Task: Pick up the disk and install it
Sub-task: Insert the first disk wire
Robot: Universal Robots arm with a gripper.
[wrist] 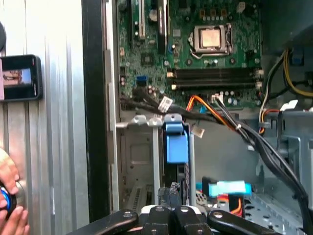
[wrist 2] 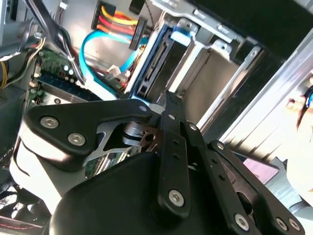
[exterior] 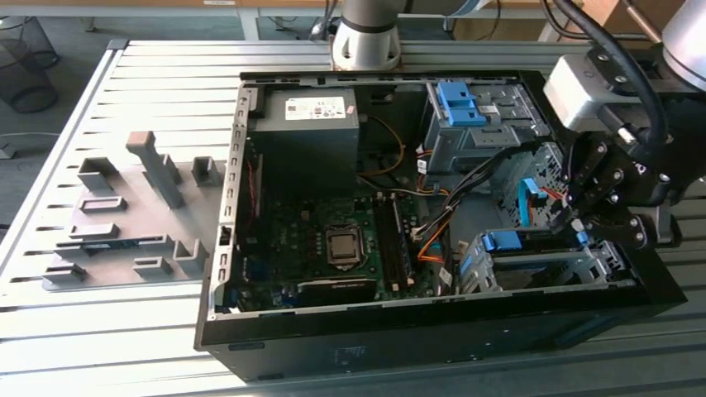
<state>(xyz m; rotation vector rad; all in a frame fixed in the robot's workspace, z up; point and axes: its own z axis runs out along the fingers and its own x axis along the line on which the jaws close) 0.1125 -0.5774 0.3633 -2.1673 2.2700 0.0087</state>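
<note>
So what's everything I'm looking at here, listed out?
table: one, silver, slatted, under everything
computer case: one, black, open, on the table
power supply box: one, grey, inside the case
motherboard: one, green, on the case floor
cables: several, orange, blue and black, beside the motherboard
blue brackets: apparently two, near the power supply box
drive cage: one, grey metal
disk: one, blue-railed, edge-on in the drive cage
fixture tray: one, grey, exterior view's left
person's hand: one, at the table
arm: one, silver
gripper: one, black, over the drive cage

Slatted table with computer case, grey fixtures
</note>
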